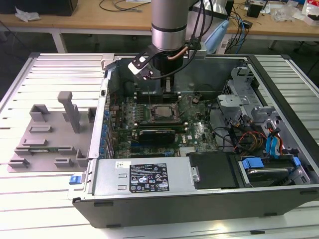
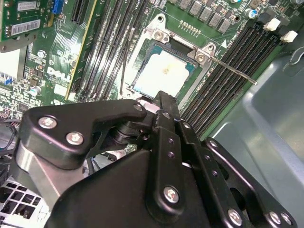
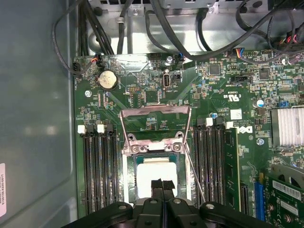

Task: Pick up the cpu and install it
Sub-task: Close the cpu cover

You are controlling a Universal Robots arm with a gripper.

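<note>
The arm (image 1: pixel 168 20) reaches down into the open computer case (image 1: pixel 279 84), with the gripper (image 3: pixel 162 183) low over the socket (image 3: pixel 152 147) on the motherboard (image 3: pixel 142 90). In the first wrist view the two fingers (image 3: pixel 156 186) are pressed together at the tips, with nothing between them. The cpu (image 2: pixel 164 71) lies flat inside the socket, its pale metal top facing up. The fingertips stand directly over its near edge and cover part of it in both wrist views. Whether the tips touch the top plate or hover just above it cannot be determined. Glare washes out the top plate, so any marking on it cannot be made out. The socket's hinged metal frame (image 3: pixel 155 111) stands open and raised at the far side of the socket, and the thin lever (image 3: pixel 195 176) lies free beside the memory slots (image 3: pixel 99 171). The gripper body hides the near side of the socket. In the exterior view the arm and its cables (image 1: pixel 199 27) screen the rear of the board.
</note>
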